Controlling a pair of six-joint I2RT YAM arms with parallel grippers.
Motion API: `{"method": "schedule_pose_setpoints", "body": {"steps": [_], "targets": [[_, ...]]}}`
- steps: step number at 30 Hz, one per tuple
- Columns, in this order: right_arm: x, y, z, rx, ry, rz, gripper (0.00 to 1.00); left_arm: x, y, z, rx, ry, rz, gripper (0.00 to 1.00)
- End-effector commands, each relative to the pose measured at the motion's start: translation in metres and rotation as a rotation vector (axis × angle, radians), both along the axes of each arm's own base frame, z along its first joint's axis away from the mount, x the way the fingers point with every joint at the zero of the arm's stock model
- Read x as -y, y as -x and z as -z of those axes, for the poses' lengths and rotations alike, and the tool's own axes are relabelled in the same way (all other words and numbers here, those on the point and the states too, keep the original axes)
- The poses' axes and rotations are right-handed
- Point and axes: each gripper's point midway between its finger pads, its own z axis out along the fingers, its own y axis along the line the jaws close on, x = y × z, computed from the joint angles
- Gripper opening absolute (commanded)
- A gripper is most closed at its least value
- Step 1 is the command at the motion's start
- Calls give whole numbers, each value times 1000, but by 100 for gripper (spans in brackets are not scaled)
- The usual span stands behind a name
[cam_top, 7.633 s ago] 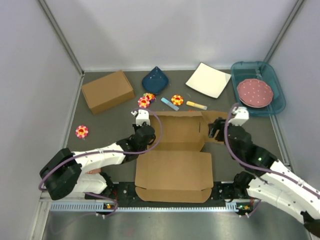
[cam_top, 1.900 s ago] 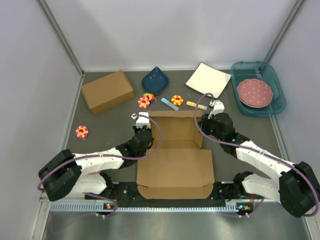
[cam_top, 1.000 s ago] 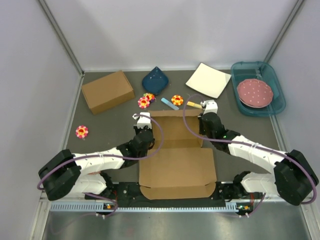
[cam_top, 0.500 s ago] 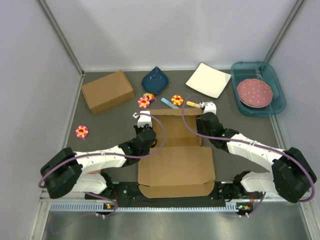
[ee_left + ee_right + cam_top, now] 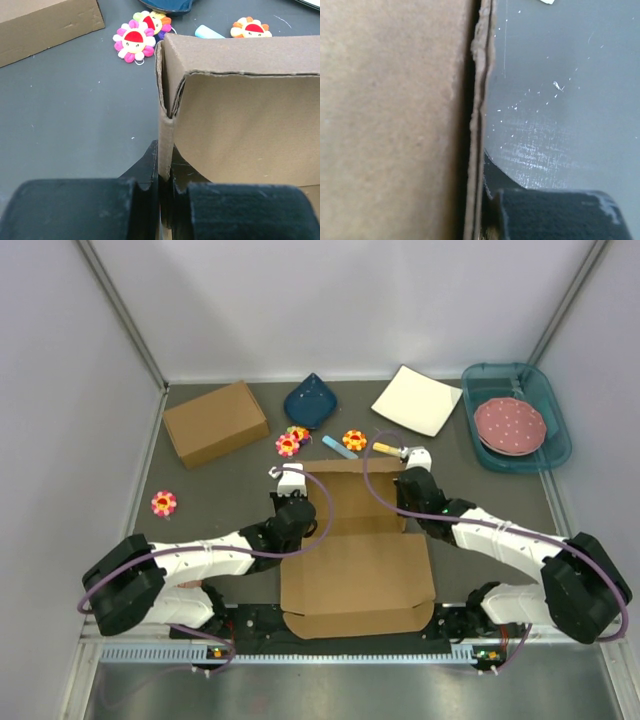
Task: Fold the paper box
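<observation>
you're raising the paper box (image 5: 356, 575) side walls, left tool (image 5: 165, 182) and right tool (image 5: 412, 484) each clamped on one; next, probably fold the near panel over.

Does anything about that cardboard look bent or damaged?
Slightly. At the paper box's left corner, pinched by the left gripper, the tucked flap bows out, leaving a gap at the fold. The right wrist view shows a rough, frayed cardboard edge.

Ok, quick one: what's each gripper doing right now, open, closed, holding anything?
Left gripper: closed on the upright left side wall of the brown cardboard mailer box.
Right gripper: closed on that box's right side wall.
</observation>
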Motion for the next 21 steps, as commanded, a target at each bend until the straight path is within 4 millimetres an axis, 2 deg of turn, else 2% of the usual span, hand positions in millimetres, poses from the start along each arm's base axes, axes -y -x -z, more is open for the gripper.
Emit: {"method": "schedule_pose_setpoints", "body": {"steps": [1, 2, 5, 7, 9, 12, 17, 19, 20, 21], "targets": [[1, 3, 3, -4, 35, 1, 0, 10, -8, -24, 50, 79, -20, 0], [0, 4, 2, -3, 23, -1, 0, 10, -8, -25, 51, 82, -19, 0], [-12, 7, -3, -14, -30, -44, 35, 10, -8, -23, 50, 75, -23, 0], [-18, 10, -2, -30, -52, -69, 41, 10, -8, -23, 50, 76, -25, 0], [-18, 13, 2, -43, -53, -78, 39, 9, -8, -22, 48, 72, -26, 0], [-15, 15, 10, -60, -41, -72, 0, 9, -7, -21, 48, 72, -28, 0], [-10, 16, 9, -29, -51, -52, 0, 9, -7, -20, 55, 84, -28, 0], [-13, 8, -4, 59, -94, -53, 0, 9, -7, -21, 76, 106, -23, 0], [-9, 12, -4, 93, -109, -58, 0, 9, -7, -25, 115, 140, -13, 0], [-15, 3, -22, 190, -168, -59, 0, 8, -7, -27, 136, 156, -7, 0]]}}
